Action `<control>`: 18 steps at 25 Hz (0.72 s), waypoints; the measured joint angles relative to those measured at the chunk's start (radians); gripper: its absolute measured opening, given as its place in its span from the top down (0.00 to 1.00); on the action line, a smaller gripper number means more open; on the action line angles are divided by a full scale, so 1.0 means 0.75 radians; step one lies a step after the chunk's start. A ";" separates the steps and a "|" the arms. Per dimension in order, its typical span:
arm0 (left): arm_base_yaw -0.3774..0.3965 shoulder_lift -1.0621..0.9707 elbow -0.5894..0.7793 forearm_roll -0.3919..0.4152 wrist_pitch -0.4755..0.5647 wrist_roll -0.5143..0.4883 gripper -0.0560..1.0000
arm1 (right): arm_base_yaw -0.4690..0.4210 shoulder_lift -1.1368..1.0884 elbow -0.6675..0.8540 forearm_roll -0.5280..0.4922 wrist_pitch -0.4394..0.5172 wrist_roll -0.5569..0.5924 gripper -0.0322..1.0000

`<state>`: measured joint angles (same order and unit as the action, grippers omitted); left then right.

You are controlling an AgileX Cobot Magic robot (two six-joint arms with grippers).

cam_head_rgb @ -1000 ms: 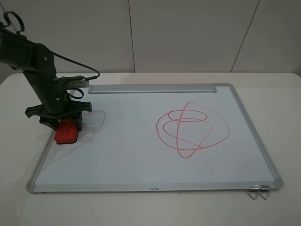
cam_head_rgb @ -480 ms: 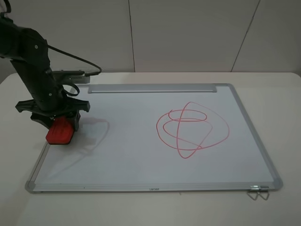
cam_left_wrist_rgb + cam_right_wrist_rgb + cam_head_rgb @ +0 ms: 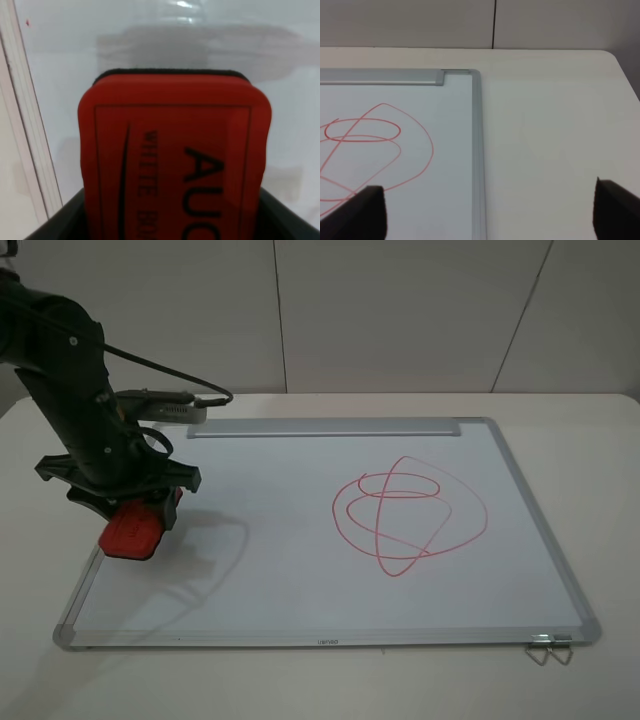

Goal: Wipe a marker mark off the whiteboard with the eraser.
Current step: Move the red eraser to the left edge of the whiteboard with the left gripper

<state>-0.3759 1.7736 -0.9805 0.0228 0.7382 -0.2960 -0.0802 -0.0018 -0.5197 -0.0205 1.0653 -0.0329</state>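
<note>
The red eraser (image 3: 131,534) hangs over the left edge of the whiteboard (image 3: 280,570), with my left gripper (image 3: 128,517) shut on it. In the left wrist view the eraser (image 3: 175,160) fills the frame, dark lettering up and black felt base toward the whiteboard (image 3: 150,20). The felt is clear of the surface. A small red marker mark is visible at the top left of the left wrist view. My right gripper (image 3: 490,215) stands open over the table beside the whiteboard's right frame (image 3: 476,150); it is outside the high view.
A large red drawing of overlapping ovals (image 3: 408,515) covers the board's right half, also in the right wrist view as the oval drawing (image 3: 365,140). A silver tray strip (image 3: 320,427) runs along the far edge. A metal clip (image 3: 548,651) lies at the front right corner.
My left gripper, still holding the eraser, has risen higher above the board. Its shadow on the board has grown.
</note>
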 joint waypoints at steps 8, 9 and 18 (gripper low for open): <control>-0.005 -0.037 0.257 0.002 -0.211 0.000 0.41 | 0.000 0.000 0.000 0.000 0.000 0.000 0.28; -0.005 -0.037 0.283 0.002 -0.253 -0.007 0.41 | 0.000 0.000 0.000 0.000 0.000 0.000 0.28; -0.002 -0.038 0.379 0.008 -0.463 -0.104 0.41 | 0.000 0.000 0.000 0.000 0.000 0.000 0.28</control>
<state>-0.3775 1.7450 -0.6965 0.0292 0.3906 -0.3737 -0.0802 -0.0018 -0.5197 -0.0205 1.0653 -0.0329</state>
